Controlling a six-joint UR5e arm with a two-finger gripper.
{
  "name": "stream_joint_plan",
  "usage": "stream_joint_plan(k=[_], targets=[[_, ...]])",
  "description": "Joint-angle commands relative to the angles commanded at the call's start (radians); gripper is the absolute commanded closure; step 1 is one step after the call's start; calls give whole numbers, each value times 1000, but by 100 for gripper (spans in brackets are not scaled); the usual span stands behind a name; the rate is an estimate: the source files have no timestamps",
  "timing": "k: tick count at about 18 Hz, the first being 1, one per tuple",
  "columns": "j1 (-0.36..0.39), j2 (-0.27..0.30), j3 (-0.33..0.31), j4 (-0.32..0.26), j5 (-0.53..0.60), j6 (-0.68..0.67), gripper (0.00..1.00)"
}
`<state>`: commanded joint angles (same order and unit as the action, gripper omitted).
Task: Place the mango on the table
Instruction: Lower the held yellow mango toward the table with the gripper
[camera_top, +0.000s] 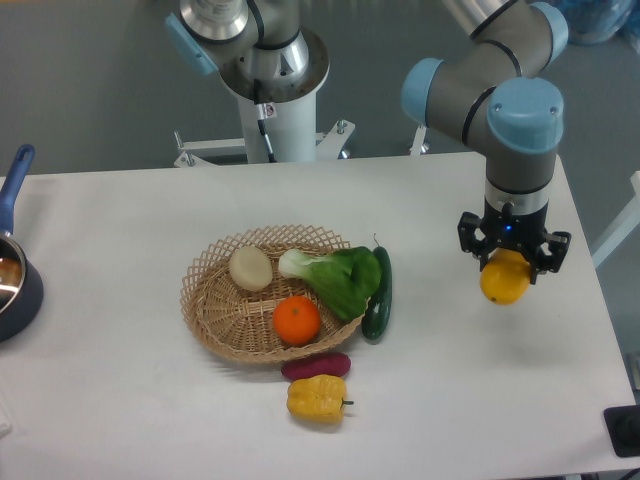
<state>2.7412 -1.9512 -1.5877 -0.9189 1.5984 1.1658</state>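
Note:
The mango, yellow with an orange blush, hangs in my gripper over the right part of the white table. The black fingers are shut on its upper half, and only its lower part shows below them. It is well above the tabletop and does not touch it. The arm comes down from the upper right.
A wicker basket at centre holds a pale round vegetable, an orange and bok choy. A cucumber leans on its right rim. A purple sweet potato and yellow bell pepper lie in front. A blue pot sits at the left edge.

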Motion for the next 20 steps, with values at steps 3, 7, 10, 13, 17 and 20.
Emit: stream_joint_plan(k=[3,7,10,13,17,20], targets=[[-6,-9,15,0,11,-26,40],[-17,-40,40,0,12,-101,40],[-25,-51,3,14,12,-97,40],[-20,-41,-60,47,9,-83,41],[-12,-26,-172,104,34,72,41],[9,-22,-209,133,61,178,40]])
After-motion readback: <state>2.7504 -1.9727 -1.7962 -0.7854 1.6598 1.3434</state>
